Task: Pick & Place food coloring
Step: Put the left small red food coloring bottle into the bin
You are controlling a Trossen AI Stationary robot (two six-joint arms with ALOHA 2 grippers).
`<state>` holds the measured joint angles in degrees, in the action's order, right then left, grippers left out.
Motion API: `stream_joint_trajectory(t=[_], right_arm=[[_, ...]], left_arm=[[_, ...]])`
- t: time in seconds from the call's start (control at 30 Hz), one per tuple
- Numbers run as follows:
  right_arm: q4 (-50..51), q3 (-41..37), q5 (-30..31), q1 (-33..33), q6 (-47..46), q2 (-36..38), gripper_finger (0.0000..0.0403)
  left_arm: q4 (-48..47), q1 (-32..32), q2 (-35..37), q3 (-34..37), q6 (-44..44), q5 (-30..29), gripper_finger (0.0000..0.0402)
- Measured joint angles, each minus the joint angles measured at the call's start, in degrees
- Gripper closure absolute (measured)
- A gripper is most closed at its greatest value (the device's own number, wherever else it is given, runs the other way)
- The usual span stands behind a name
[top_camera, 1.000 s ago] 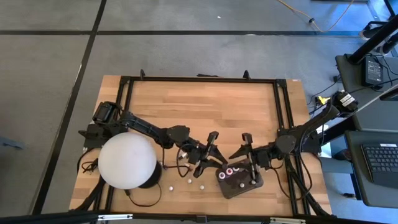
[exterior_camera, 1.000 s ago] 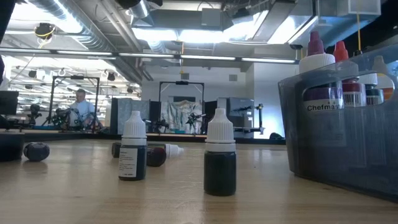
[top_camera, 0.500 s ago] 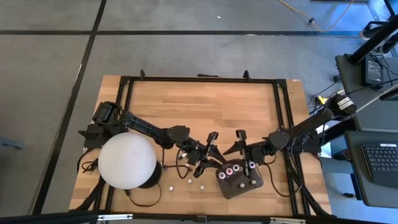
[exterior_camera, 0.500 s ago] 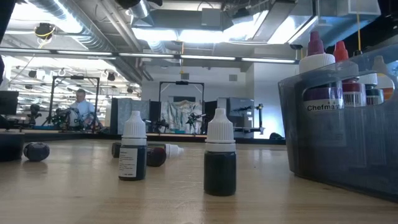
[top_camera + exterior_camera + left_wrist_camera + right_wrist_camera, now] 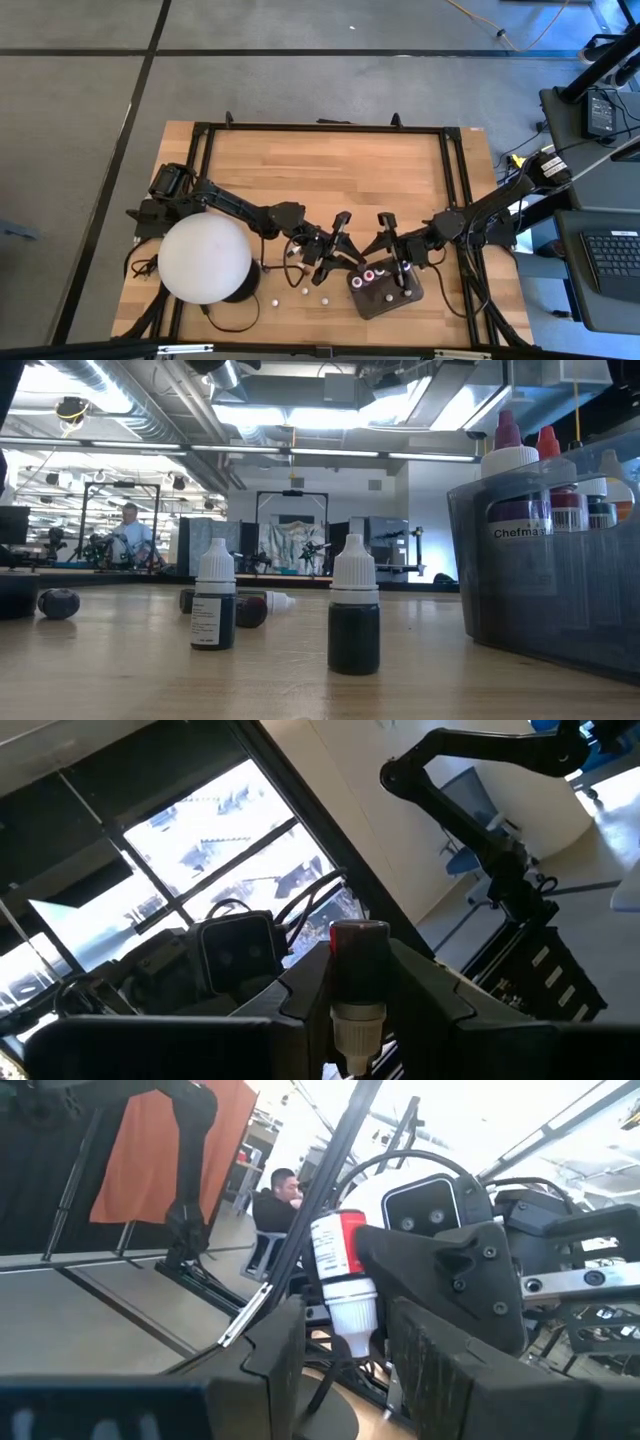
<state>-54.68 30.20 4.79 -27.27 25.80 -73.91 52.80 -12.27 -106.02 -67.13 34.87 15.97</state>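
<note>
Taking the table's far edge as 12 o'clock: nearest, at abt 6, three tiny white-capped loose bottles of food coloring (image 5: 305, 291) are standing or lying on the wooden table (image 5: 330, 170). From table height, two dark-filled ones (image 5: 353, 618) are upright and nothing there is shifting.

Just past them, at abt 5, the dark grey rounded plastic tray (image 5: 372, 303) is already holding several bottles, a purple-topped one (image 5: 508, 470) and a red-topped one among them.

Next out, the change: the right gripper (image 5: 392, 245) has edged a little toward 9 and is still hanging over the tray's far edge, much as it was a sec ago. Its fingers are partway open and empty, close to a small red-labelled bottle w/ a white neck (image 5: 342, 1275). Prob lining up to grip that bottle's cap, so a grasp looks close.

The left gripper (image 5: 336, 250), just at 9 of the tray, isn't budging. It's pinching that white-capped, red-labelled bottle (image 5: 359, 982) narrowly between both fingers, prob waiting its turn.

Farther toward 8, the big white dome (image 5: 205, 258) is sitting untouched. In the room beyond, a person (image 5: 130, 525) is sitting at a bench.
</note>
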Motion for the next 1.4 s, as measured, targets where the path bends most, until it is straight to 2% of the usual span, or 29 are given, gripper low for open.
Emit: stream_joint_trajectory(t=[0.53, 1.2, 1.4], right_arm=[[-2.07, 0.0, 0.09, 1.33, 0.07, -2.31, 0.0257], [-2.59, 0.02, 0.19, 1.29, 0.22, -2.8, 0.0338], [-2.59, 0.02, 0.53, 1.27, -0.02, -2.8, 0.0338]], left_arm=[[-0.07, 0.97, 0.0, 0.0, 0.43, -1.75, 0.0317], [-2.3, 1.11, 0.07, 0.0, -2.12, -1.67, 0.0316], [-2.41, 1.11, 0.09, 0.0, -3.54, -1.8, 0.0315]])
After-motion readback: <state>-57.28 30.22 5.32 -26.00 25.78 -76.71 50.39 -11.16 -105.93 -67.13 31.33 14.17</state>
